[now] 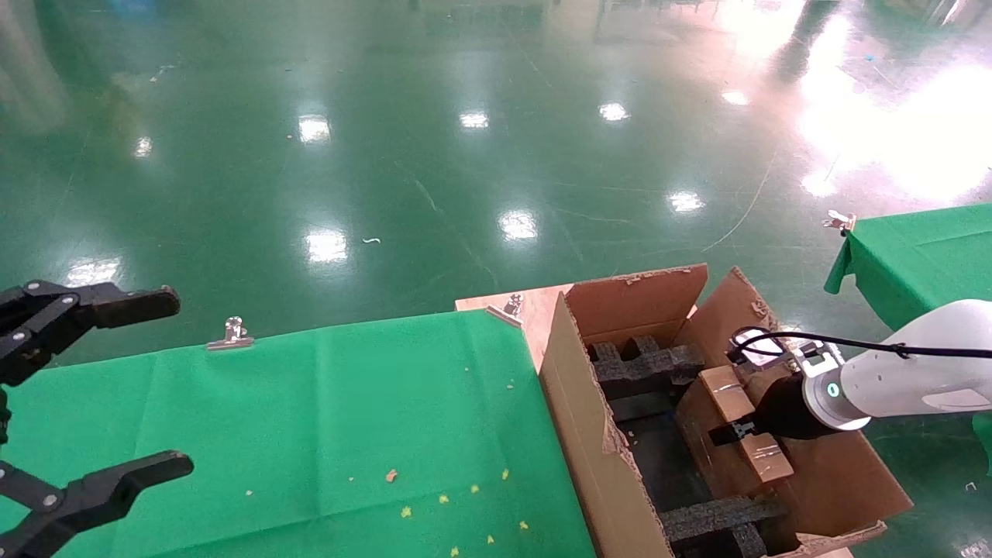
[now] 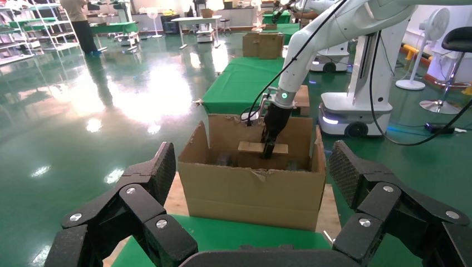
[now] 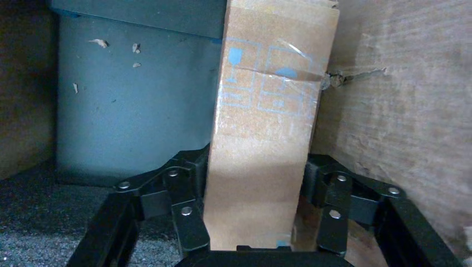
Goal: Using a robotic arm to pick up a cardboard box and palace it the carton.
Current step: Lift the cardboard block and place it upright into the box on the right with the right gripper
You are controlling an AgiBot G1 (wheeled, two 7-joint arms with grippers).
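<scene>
The black right gripper point(image 3: 256, 183) on the white tubular robotic arm point(image 1: 907, 380) pinches the slim brown taped cardboard box point(image 3: 267, 139) inside the large ragged-flapped corrugated carton point(image 1: 589, 434), beside black foam blocks point(image 1: 643, 368); the left gripper point(image 2: 256, 189) hovers spread over the green-clothed table point(image 1: 310, 434).

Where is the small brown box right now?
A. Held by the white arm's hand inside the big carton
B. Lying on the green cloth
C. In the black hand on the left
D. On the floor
A: the right hand is shut on the box, holding it down within the carton walls; the left hand hangs open over the green cloth.
</scene>
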